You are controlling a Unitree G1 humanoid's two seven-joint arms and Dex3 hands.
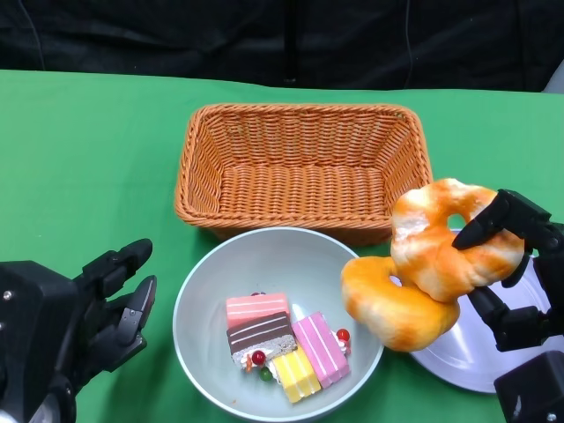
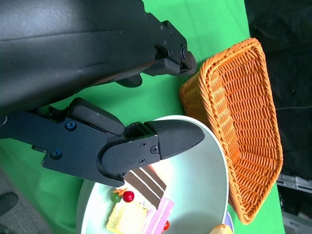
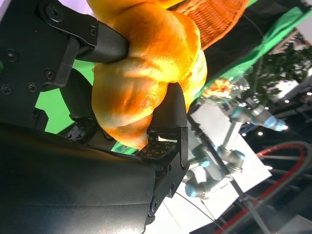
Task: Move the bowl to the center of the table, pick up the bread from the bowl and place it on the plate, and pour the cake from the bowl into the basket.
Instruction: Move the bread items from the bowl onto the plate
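A pale grey bowl [image 1: 264, 264] sits near the table's front middle with several cake slices [image 1: 278, 344] inside; the left wrist view also shows the bowl [image 2: 204, 180] and cake [image 2: 146, 183]. My right hand [image 1: 511, 264] grips a golden twisted bread [image 1: 432, 260], lifted above the bowl's right rim and the edge of the white plate [image 1: 467, 357]. In the right wrist view the fingers [image 3: 173, 109] clamp the bread [image 3: 146, 73]. My left hand [image 1: 97, 308] hovers just left of the bowl, fingers apart, holding nothing.
An orange wicker basket [image 1: 304, 163] stands empty just behind the bowl, also seen as the basket [image 2: 239, 122] in the left wrist view. The green table [image 1: 88, 159] spreads to the left and back. A dark backdrop lies past the far edge.
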